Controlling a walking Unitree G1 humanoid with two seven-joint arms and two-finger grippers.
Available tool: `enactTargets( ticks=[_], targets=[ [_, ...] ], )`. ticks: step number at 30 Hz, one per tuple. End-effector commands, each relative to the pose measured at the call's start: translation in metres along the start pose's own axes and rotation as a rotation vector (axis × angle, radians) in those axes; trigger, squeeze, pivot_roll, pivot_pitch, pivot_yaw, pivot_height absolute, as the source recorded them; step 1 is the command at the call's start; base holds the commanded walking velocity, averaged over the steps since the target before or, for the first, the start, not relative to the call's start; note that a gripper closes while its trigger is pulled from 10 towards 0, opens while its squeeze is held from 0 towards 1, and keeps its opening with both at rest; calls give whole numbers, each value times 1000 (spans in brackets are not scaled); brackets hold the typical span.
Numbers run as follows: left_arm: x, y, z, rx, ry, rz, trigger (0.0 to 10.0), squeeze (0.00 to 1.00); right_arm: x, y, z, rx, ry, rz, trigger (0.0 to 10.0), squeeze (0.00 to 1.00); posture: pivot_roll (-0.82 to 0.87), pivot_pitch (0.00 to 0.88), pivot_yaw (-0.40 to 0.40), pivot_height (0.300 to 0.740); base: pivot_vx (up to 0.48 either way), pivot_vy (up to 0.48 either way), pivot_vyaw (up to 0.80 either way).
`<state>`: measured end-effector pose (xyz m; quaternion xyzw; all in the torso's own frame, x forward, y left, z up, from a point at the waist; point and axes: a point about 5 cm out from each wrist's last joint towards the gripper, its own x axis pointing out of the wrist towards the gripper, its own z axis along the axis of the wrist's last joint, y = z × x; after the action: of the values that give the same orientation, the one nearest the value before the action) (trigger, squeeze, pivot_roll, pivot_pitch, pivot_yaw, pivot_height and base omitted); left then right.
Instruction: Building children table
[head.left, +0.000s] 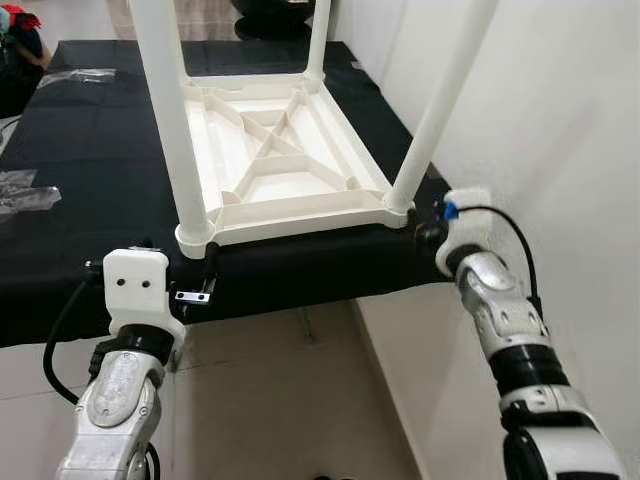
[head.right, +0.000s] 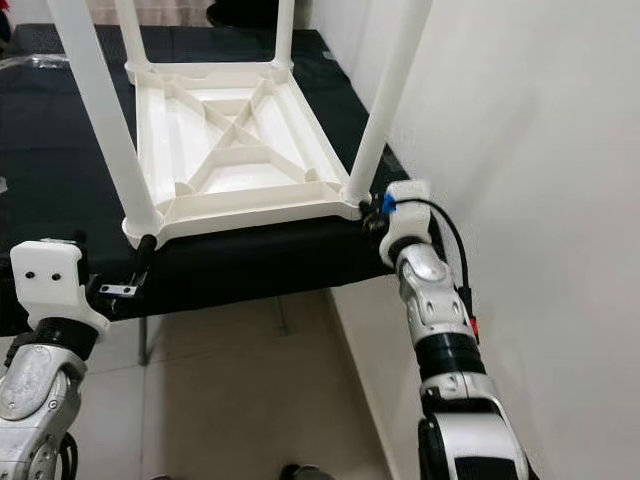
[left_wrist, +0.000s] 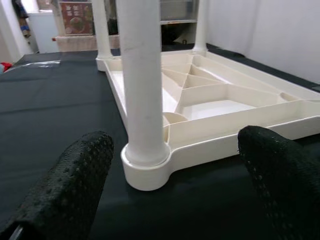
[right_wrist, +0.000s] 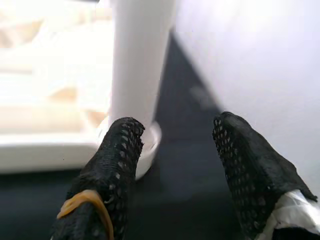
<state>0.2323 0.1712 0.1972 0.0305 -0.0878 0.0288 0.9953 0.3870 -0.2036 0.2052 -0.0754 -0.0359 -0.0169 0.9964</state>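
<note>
Left eye view gives me the white table (head.left: 270, 160) upside down on the black cloth (head.left: 90, 190), its near legs at the cloth's front edge. My left gripper (left_wrist: 172, 175) is spread before the front-left leg (left_wrist: 142, 85); my right gripper (right_wrist: 175, 150) is spread beside the front-right leg (right_wrist: 140, 60).

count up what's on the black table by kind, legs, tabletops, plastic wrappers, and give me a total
White table legs: 4, all standing in the corner sockets
Upside-down white tabletop: 1
Clear plastic wrappers: 2, lying on the black table to the robot's left
Total: 7
</note>
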Motion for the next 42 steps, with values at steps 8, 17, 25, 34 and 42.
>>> enactTargets(
  ticks=[8, 17, 25, 34, 42],
  targets=[
    [-26, -40, -7, -116, 97, -293, 10000, 0, 17, -1, 9, -12, 6, -174, 10000, 0, 62, 252, -123, 740, 0, 0, 0],
    [-57, -67, 8, -223, 116, -492, 10000, 0, 27, -4, 39, -46, -91, -238, 10000, 0, 82, 340, -117, 740, 0, 0, 0],
    [-64, -66, 12, -218, 135, -506, 10000, 0, 31, -15, 44, 12, -94, -194, 10000, 0, 87, 385, -102, 740, 0, 0, 0],
    [-68, -74, 30, -247, 103, -543, 10000, 0, 31, 12, 33, 44, -120, 18, 10000, 0, 113, 453, -82, 740, 0, 0, 0],
    [-60, -77, 31, -241, 85, -557, 10000, 0, 29, 60, 19, 86, -51, 187, 10000, 0, 136, 450, -83, 740, 0, 0, 0]
  ],
)
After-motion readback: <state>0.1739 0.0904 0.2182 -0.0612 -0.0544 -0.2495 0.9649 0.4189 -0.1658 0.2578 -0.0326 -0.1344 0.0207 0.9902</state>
